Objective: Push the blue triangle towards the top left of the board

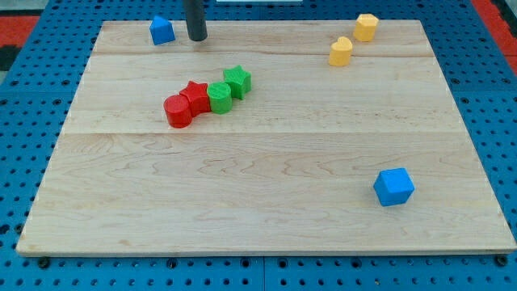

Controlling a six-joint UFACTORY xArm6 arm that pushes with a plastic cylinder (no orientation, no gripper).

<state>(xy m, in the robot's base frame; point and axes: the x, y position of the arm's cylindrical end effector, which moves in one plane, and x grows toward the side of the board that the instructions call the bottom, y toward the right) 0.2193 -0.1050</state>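
The blue triangle (161, 31) sits near the board's top left edge. My tip (197, 37) stands on the board just to the right of it, a small gap apart. A blue cube (393, 187) lies at the view's lower right. The rod comes down from the view's top.
A red cylinder (178, 111), a red star (195, 97), a green cylinder (220, 97) and a green star (237, 81) lie in a touching diagonal row left of centre. Two yellow blocks (341, 51) (366, 27) sit at the top right. The wooden board (266, 218) lies on a blue pegboard.
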